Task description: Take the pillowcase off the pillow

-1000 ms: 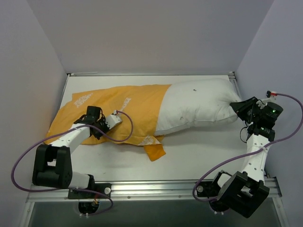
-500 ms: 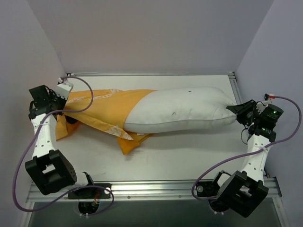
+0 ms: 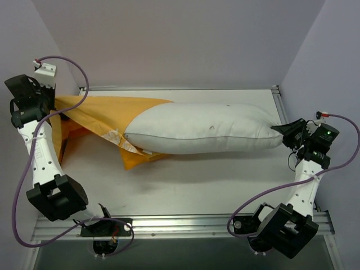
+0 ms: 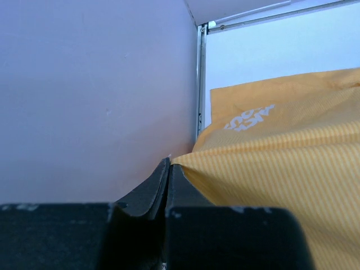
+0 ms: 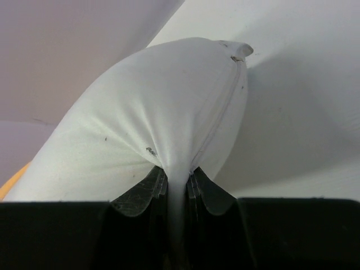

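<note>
The pillow [image 3: 202,126] lies lengthwise across the far half of the table [image 3: 214,185], most of it bare. Only its left end sits inside the mouth of the pillowcase [image 3: 107,115], which stretches in a taut wedge toward the far left corner. The left end effector [image 4: 169,166] is pressed together on a thin edge of that orange fabric, right beside the wall [image 4: 95,95]. The right end effector [image 5: 177,174] pinches the pillow's right corner at the seam, with the white cloth gathered into a narrow neck between its fingers. The step in hand looks like the last stretch of the strip-off, and doing it well probably depends on the two grips pulling against each other. The right side should act as a fixed anchor and should not yield toward the middle. The left pull should run along the pillow's long axis so the mouth slides off evenly. With the wall so close, there seems little room to pull further outward, so drawing the fabric upward or toward the near edge may be the better line. A fold of the pillowcase lies under the pillow's near-left edge and could drag. Both pinches hold little cloth, so a steady pull is safer than a jerk.
</note>
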You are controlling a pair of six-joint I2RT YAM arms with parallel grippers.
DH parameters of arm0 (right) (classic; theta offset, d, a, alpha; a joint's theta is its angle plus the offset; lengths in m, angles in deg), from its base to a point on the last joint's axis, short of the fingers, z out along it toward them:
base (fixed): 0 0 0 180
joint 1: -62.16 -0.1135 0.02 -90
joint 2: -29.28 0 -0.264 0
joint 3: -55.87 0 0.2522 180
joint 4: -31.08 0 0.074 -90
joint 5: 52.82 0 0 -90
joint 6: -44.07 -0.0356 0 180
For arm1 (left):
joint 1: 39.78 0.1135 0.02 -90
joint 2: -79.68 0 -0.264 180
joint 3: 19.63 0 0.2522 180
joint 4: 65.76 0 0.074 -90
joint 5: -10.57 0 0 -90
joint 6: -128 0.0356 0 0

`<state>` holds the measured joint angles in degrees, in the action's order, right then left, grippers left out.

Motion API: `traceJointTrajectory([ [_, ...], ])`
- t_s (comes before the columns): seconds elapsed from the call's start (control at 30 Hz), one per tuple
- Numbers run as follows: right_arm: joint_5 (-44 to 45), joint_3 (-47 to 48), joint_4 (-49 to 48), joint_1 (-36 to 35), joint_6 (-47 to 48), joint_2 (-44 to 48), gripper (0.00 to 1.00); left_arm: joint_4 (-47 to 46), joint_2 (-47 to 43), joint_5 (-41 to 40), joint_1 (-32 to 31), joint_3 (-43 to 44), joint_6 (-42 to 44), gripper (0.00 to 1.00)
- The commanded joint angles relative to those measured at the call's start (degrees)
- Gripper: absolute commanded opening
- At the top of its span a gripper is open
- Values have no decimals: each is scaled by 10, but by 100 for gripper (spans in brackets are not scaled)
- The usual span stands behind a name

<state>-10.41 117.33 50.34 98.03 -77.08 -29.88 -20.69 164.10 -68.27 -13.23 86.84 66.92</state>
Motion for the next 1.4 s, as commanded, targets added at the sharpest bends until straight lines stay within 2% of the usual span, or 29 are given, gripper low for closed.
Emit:
traceJointTrajectory([
  [0.0,104,46,-92,39,35,4,0,-90,-2,-112,29,62,-15,2],
  [0.1,110,54,-80,38,44,-1,0,-88,35,-126,22,130,-33,2],
  [0.17,112,55,-81,42,45,-1,0,-36,74,-160,16,218,-34,2],
  [0.27,115,50,-86,53,44,-4,0,-12,119,-188,-3,277,-19,2],
  [0.33,113,56,-85,58,45,-8,0,-10,120,-189,-9,292,-23,2],
  [0.4,105,53,-94,54,40,-10,0,4,104,-121,-21,313,-34,2],
  [0.57,103,27,-109,36,33,-4,0,2,45,-91,-135,287,-24,2],
  [0.6,107,28,-102,34,37,-3,0,2,45,-106,-166,300,-37,2],
  [0.67,117,37,-88,31,47,-2,0,-5,62,-147,-184,334,-51,2],
  [0.73,123,50,-79,29,55,-4,0,8,85,-177,-185,425,-74,2],
  [0.83,116,42,-90,25,46,-2,0,37,123,-161,-185,489,-72,2],
  [0.9,113,22,-103,21,38,4,0,44,116,-145,-186,456,-71,2],
  [1.0,114,10,-109,2,40,8,0,2,66,-136,-186,284,-53,2],
  [1.03,116,8,-107,-4,44,6,0,-32,50,-133,-186,179,-46,2],
  [1.17,114,10,-102,-26,51,-5,0,-70,-18,-128,-186,-15,-34,2],
  [1.27,106,12,-97,-37,55,-20,0,-65,-31,-127,-186,-84,-34,2],
  [1.3,106,16,-82,-38,58,-29,5,-57,-34,-123,-186,-113,-35,5],
  [1.33,106,21,-73,-39,61,-32,18,-54,-36,-123,-186,-124,-37,11],
  [1.37,116,35,-53,-39,72,-36,50,-51,-43,-124,-185,-132,-44,33],
])
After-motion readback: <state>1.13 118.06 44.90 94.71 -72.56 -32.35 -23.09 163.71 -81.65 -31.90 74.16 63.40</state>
